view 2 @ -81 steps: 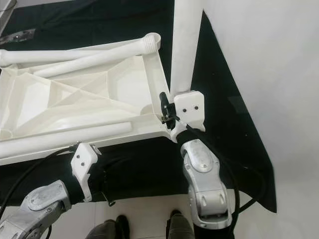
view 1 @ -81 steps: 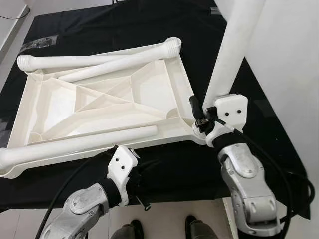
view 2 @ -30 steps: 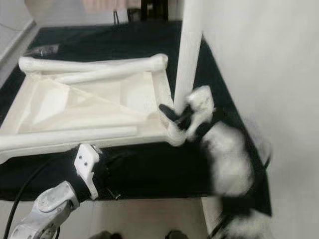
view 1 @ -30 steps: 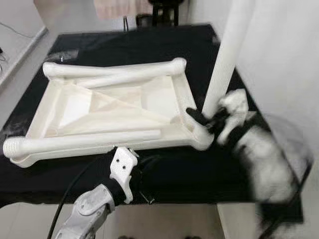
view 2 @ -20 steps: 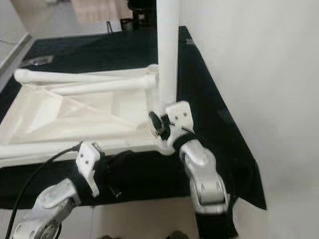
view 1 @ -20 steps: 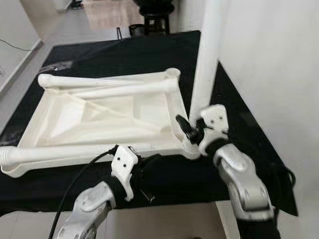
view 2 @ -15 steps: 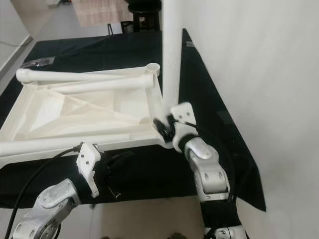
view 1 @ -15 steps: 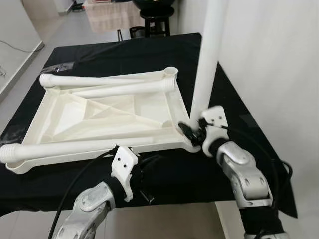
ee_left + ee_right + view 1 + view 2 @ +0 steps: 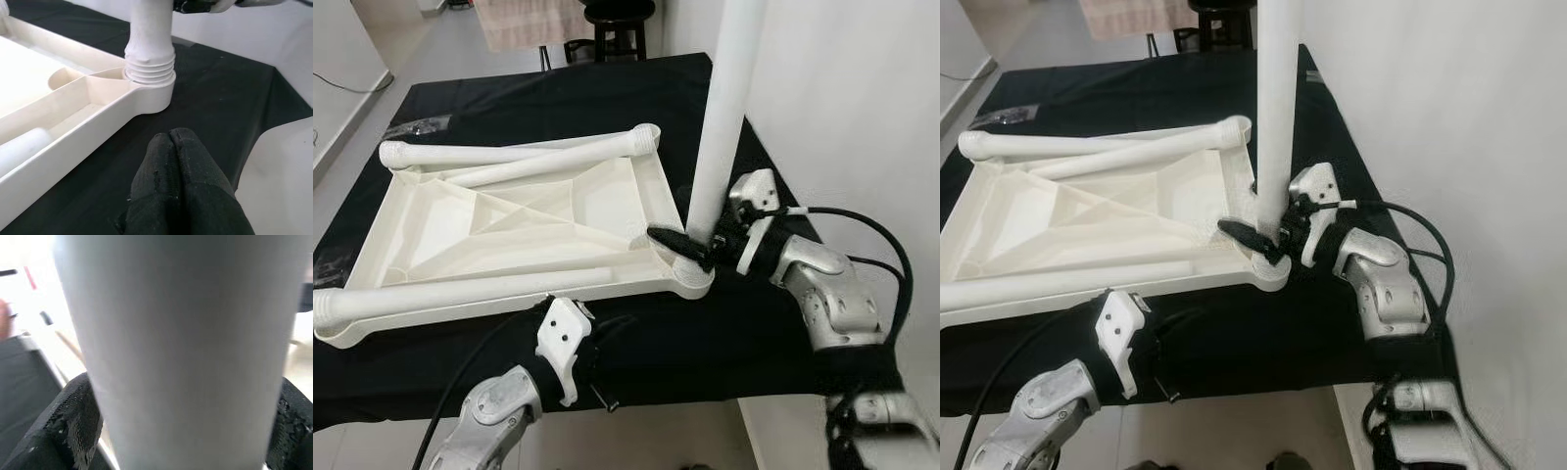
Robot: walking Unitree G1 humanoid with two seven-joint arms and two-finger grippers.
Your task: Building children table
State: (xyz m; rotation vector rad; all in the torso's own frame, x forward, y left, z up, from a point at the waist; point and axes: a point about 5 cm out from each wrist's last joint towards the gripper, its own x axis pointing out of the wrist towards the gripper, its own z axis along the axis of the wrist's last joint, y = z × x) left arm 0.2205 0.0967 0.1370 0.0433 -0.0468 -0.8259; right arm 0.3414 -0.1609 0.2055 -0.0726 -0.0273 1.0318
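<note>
Four white legs show in all: one leg [image 9: 724,108] stands upright in the near right corner socket [image 9: 690,279] of the tabletop [image 9: 509,220], and three more lie flat across that tabletop. Of the three, one long leg [image 9: 460,290] lies along the near edge with its threaded end sticking out past the left corner, a second [image 9: 509,153] lies along the far edge, and a third [image 9: 543,168] lies slanted just inside the second. The one tabletop is white plastic, upside down, ribs showing, on a bench [image 9: 636,98] covered in black cloth.

The right gripper [image 9: 690,245] grips the upright leg low down, just above the socket, with one black finger [image 9: 68,426] on each side of the tube. In the left wrist view the leg's threaded collar [image 9: 149,66] sits at the top of the socket, threads visible above the rim.

The left gripper [image 9: 171,147] hovers over the black cloth in front of the tabletop's near edge, near that same corner, its two fingers pressed together and holding nothing.

One dark stool [image 9: 619,15] stands beyond the far end of the bench. A small clear bag [image 9: 416,125] lies on the cloth at the far left. No writing or label can be read on any part.
</note>
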